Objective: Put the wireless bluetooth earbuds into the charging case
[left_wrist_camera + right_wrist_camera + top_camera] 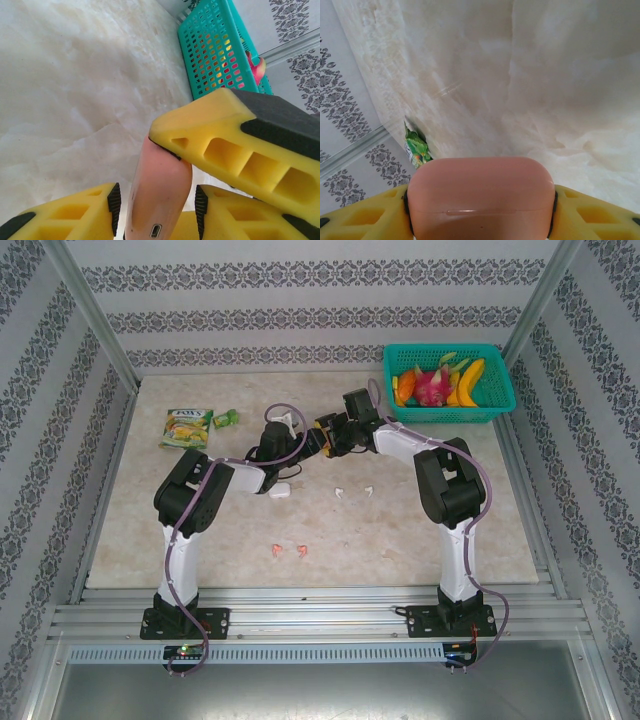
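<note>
Pink charging case [480, 185] clamped in right gripper [480, 212], left gripper [157, 205] flanking it, grip unclear; we'd pinch likely-slick, light earbuds [275, 551] near table's [450, 540] front edge by stems.

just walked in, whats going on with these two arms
Both arms meet above the table around a pink case. The right gripper clamps it across its width. The left gripper has its fingers on either side of the port end, but it's unclear whether they are gripping it. The lid looks shut. Two pink earbuds and two white earbuds lie loose on the table, not yet inserted.
</note>
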You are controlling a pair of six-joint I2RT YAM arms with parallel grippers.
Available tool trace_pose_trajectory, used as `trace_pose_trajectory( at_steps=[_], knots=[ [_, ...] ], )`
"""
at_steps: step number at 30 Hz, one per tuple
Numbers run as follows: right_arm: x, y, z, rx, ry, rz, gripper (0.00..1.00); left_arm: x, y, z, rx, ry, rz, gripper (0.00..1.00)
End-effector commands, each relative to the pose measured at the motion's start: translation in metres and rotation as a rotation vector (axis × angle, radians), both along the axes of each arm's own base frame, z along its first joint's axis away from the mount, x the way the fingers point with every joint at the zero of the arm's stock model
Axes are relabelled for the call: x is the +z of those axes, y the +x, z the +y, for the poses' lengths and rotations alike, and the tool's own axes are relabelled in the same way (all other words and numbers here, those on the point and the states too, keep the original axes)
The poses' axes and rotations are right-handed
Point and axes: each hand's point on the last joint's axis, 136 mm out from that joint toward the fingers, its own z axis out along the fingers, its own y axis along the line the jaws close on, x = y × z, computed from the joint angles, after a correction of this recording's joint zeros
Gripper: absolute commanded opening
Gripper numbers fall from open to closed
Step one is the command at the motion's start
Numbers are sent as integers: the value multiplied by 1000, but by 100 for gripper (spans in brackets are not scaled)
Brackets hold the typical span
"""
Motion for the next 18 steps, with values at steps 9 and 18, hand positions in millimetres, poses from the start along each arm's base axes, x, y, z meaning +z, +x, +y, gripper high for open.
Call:
trace_pose_trajectory(
  at_steps=[9, 18],
  knots=[
    [13, -9, 7, -5, 57, 6, 58, 17, 1, -13, -2, -53, -82, 33],
    [12, -9, 8, -19, 70, 9, 59, 18, -1, -14, 0, -64, -81, 38]
  ],
)
